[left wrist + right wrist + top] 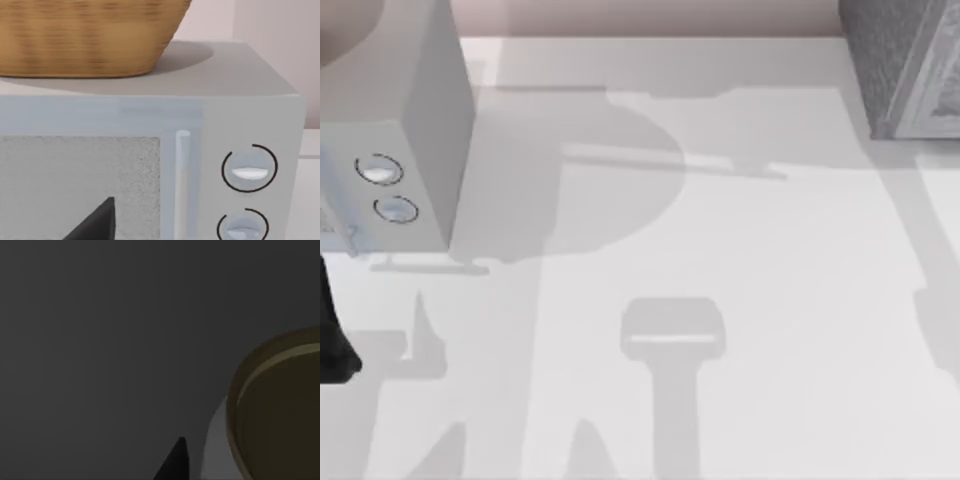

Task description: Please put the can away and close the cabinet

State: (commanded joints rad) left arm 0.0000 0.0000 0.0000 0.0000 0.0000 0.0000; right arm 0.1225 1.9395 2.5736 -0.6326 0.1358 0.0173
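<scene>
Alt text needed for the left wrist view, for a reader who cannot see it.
A pale grey microwave faces the camera close up, with a speckled door window, a vertical handle and two round dials. A woven wicker basket sits on top.

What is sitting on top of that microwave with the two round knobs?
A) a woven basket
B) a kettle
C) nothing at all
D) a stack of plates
A: the left wrist view shows a woven basket resting on the flat top of the microwave, above its door and two knobs.
</scene>
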